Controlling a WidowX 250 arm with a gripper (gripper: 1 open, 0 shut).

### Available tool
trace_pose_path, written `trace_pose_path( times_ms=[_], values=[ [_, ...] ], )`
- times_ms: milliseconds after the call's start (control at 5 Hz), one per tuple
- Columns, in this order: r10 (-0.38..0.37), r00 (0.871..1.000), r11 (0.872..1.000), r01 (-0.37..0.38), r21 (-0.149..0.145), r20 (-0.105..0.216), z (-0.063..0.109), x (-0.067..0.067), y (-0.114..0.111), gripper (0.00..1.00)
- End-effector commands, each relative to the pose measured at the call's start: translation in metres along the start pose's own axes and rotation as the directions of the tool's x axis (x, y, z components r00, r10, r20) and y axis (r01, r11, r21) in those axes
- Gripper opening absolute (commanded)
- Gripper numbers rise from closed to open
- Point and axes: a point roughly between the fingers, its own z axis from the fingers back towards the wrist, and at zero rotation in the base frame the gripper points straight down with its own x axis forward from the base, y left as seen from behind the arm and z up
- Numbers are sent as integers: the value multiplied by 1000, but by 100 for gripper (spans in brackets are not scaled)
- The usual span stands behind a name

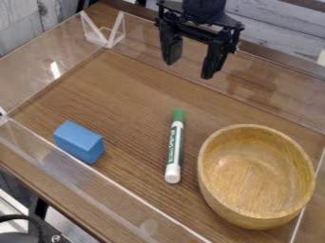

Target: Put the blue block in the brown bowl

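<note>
Blue block (79, 141) is lying flat on the wooden table (127, 90), toward its left front, touching nothing. Just right of it, apart, a green-and-white marker pen (174, 145) is lying lengthwise, green cap pointing away. Right of the pen, the brown bowl (258, 177) is sitting at the right front, with nothing showing inside. A clear wall (76, 190) is running around the table. Well behind, the black gripper (191, 65) is hanging above the surface, pointing down, jaws spread and holding nothing.

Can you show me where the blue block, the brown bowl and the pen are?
blue block (79, 140): camera view, top face.
brown bowl (301, 171): camera view, right rim.
pen (174, 146): camera view, middle of barrel.
</note>
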Motion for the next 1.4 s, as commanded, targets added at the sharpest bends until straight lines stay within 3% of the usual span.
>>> trace_pose_path(
  times_ms=[0,200,400,600,800,1000,1200],
  values=[
    [52,999,999,-52,-2,-14,-7,-7,6,100],
    [194,981,981,-194,-17,-3,-9,-26,25,100],
    [338,940,941,-336,-40,37,-9,-52,58,100],
    [484,873,874,-480,-72,57,-13,-76,87,100],
    [614,786,788,-606,-109,64,-21,-96,108,100],
    [728,683,683,-716,-141,57,-33,-109,121,100],
    [790,612,610,-776,-161,45,-47,-112,124,100]
  ],
)
